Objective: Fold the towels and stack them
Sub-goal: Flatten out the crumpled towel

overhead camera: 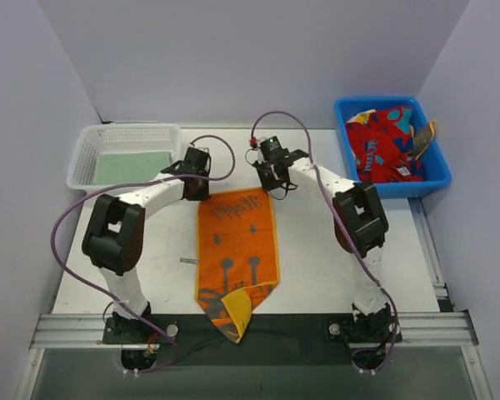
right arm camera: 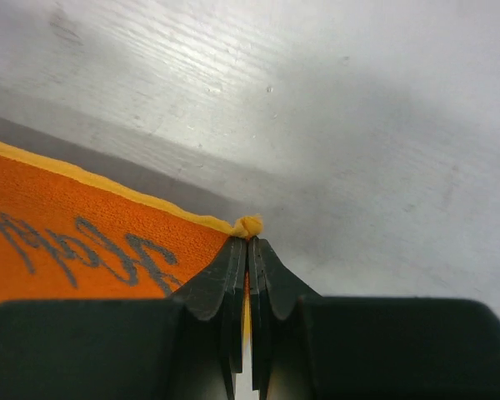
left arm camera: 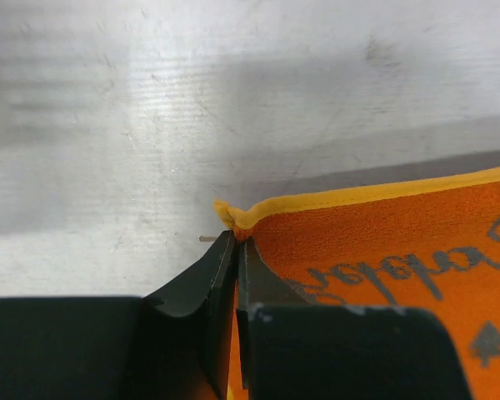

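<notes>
An orange towel (overhead camera: pixel 237 242) with dark marks lies stretched down the middle of the table, its near end hanging over the front edge with a yellow underside folded up. My left gripper (overhead camera: pixel 197 187) is shut on its far left corner (left arm camera: pixel 233 218). My right gripper (overhead camera: pixel 275 185) is shut on its far right corner (right arm camera: pixel 248 225). The far edge is pulled taut between them, a little above the table. A pale green towel (overhead camera: pixel 133 166) lies in the white basket. Red towels with blue shapes (overhead camera: pixel 387 143) lie crumpled in the blue bin. No grey towel shows.
The white mesh basket (overhead camera: pixel 87 150) stands at the far left. The blue bin (overhead camera: pixel 437 171) stands at the far right. A small grey stick (overhead camera: pixel 189 261) lies on the table left of the towel. The metal rail (overhead camera: pixel 67 325) runs along the front edge.
</notes>
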Available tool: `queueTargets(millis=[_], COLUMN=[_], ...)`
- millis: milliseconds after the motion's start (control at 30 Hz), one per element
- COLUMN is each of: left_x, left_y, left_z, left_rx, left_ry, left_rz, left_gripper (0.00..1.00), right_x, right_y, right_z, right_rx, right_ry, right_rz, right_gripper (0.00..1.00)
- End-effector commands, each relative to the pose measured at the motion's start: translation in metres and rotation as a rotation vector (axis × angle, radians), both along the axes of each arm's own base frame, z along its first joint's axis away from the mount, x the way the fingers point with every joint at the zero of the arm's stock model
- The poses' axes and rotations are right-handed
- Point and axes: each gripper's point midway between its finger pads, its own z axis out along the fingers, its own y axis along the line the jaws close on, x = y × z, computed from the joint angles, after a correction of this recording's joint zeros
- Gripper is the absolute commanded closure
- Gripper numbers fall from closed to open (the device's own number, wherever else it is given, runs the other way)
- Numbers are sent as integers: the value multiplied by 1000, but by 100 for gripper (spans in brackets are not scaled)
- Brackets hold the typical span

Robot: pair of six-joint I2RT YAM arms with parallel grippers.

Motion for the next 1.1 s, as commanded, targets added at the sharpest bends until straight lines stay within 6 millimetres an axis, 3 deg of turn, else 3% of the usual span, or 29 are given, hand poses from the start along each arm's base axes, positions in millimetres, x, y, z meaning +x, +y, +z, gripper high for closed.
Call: queueTargets(millis=[0, 33, 67, 100, 133, 200, 233, 300, 433, 533, 600, 733, 800, 833, 867, 933, 1067], left_x=[31, 31, 31, 35, 31, 29, 24, 18, -8, -35, -57, -91, -105, -118, -126, -151, -189], left_y=[-4, -4, -4, -5, -4, -4, -2, -2, 2, -1, -4, -7, -7, -8, -9, -6, -2], left_z=[98, 126, 142, 162, 193, 230, 255, 295, 374, 421, 448, 478, 486, 492, 496, 506, 512], left_rx=[-71, -85, -95, -111, -122, -141, -147, -160, -151, -148, -149, -170, -181, -205, -219, -266, -358], left_ry=[-292, -363, -408, -472, -549, -645, -704, -792, -973, -1082, -1150, -1229, -1246, -1266, -1276, -1305, -1332], left_rz=[-39, -57, -62, -71, -86, -98, -109, -126, -171, -209, -237, -265, -276, -293, -305, -339, -425], left_gripper=[100, 100, 100, 100, 100, 100, 100, 100, 100, 100, 100, 100, 100, 100, 100, 100, 100], right_x=[18, 19, 20, 21, 18, 16, 10, 5, -20, -41, -53, -92, -107, -124, -131, -157, -197], right_y=[-21, -24, -27, -33, -36, -39, -42, -46, -57, -62, -65, -70, -70, -74, -73, -81, -89], right_z=[108, 121, 148, 160, 186, 213, 239, 270, 347, 391, 409, 445, 450, 461, 457, 470, 477], right_rx=[62, 67, 99, 94, 117, 140, 165, 198, 285, 348, 355, 423, 447, 478, 486, 532, 587], right_ry=[-229, -263, -320, -354, -409, -473, -525, -597, -764, -854, -902, -978, -990, -1014, -1006, -1037, -1045], right_rz=[-54, -66, -72, -89, -94, -98, -96, -101, -91, -70, -41, 25, 52, 80, 95, 125, 184], right_gripper=[100, 100, 100, 100, 100, 100, 100, 100, 100, 100, 100, 100, 100, 100, 100, 100, 100])
